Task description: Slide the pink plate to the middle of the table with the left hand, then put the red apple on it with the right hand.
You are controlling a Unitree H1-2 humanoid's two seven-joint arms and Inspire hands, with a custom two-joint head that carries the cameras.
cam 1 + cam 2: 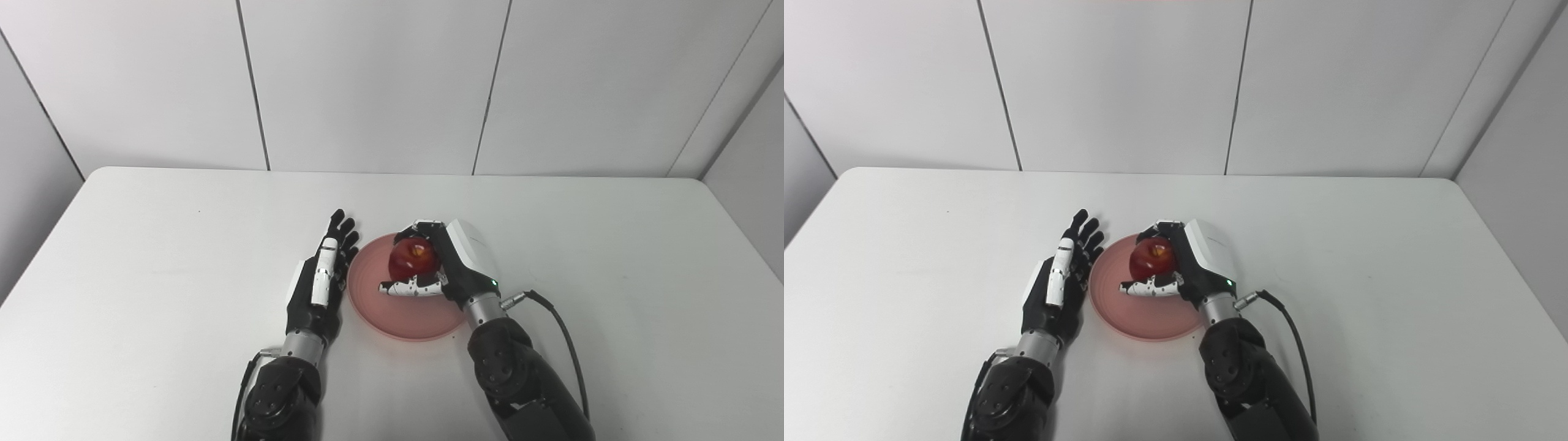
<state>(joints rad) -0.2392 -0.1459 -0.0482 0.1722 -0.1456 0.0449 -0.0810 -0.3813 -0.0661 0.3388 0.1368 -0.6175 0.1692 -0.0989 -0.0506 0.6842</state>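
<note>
The pink plate (404, 315) lies near the middle of the white table. Over its far part is the red apple (413, 258), held by my right hand (444, 260), whose fingers curl around its far side while the thumb sits under its near side. I cannot tell whether the apple touches the plate. My left hand (321, 275) rests flat and open on the table just left of the plate's rim, fingers stretched forward, holding nothing. In the right eye view the apple (1151, 257) and the plate (1145, 318) show the same way.
The white table (153, 245) runs to a panelled wall at the back. A black cable (566, 343) loops from my right wrist over the table to the right of the plate.
</note>
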